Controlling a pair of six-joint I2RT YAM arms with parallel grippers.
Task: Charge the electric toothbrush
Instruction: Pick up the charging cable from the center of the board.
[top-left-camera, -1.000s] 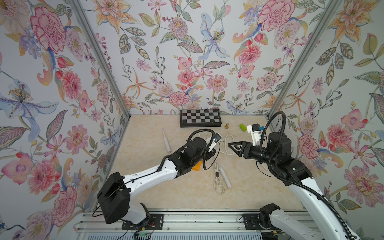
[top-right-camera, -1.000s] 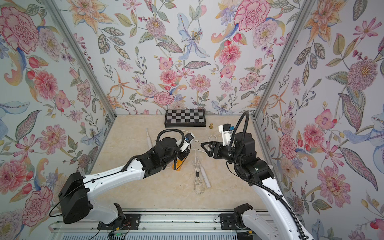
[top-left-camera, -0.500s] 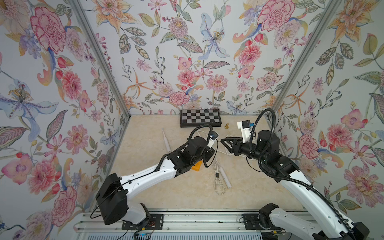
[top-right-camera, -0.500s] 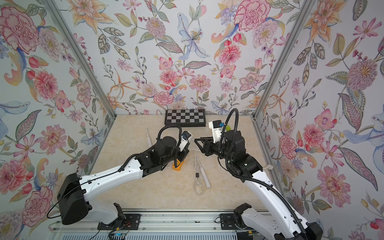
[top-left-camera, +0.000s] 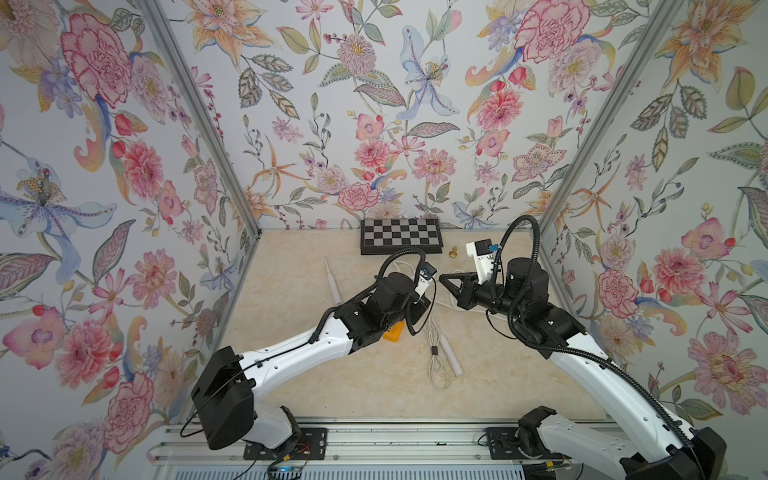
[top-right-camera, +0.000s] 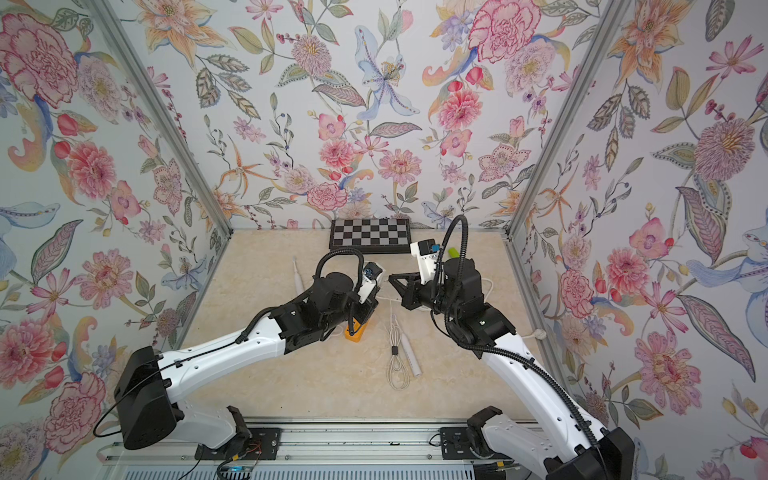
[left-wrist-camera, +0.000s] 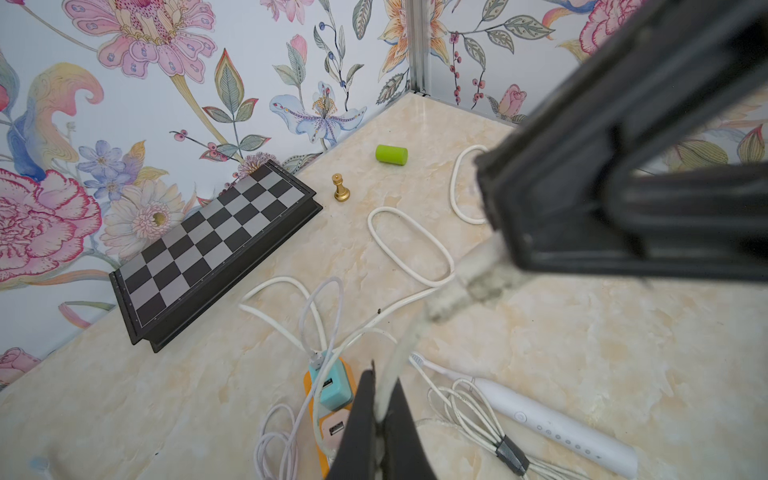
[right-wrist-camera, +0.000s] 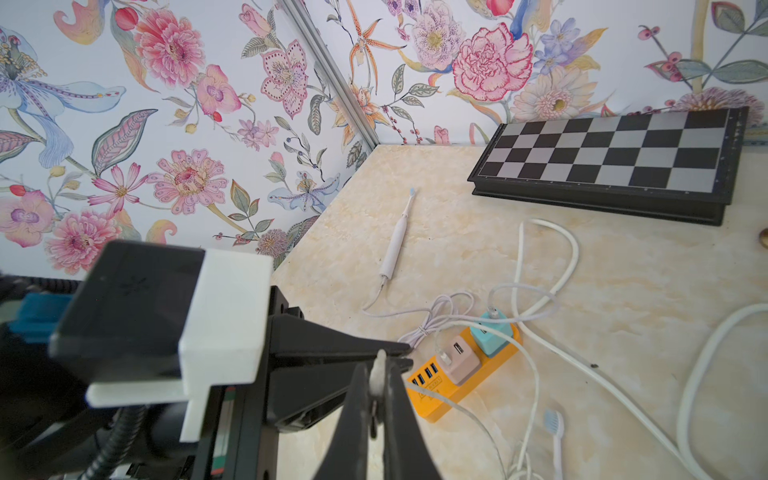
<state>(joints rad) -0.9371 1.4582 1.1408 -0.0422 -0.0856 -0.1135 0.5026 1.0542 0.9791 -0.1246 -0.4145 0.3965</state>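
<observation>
**A:** Where's the toothbrush (left-wrist-camera: 552, 424)?

**B:** Flat on the surface, beside a tied coil (left-wrist-camera: 478, 419). The left fingers (left-wrist-camera: 357, 419) and right fingers (right-wrist-camera: 357, 411) are both clenched on the thin charging cable (left-wrist-camera: 401, 357).

**A:** Handling?

**B:** Probably light, limp and slippery, so pinch near the plug. The brush looks smooth, so grip mid-handle.

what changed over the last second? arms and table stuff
The right gripper swung in toward the left gripper and closed on the white cable that runs up from it. The left gripper stayed shut on that cable, roughly in place. The far toothbrush, the near toothbrush, the orange power strip and the chessboard have not moved.
</observation>
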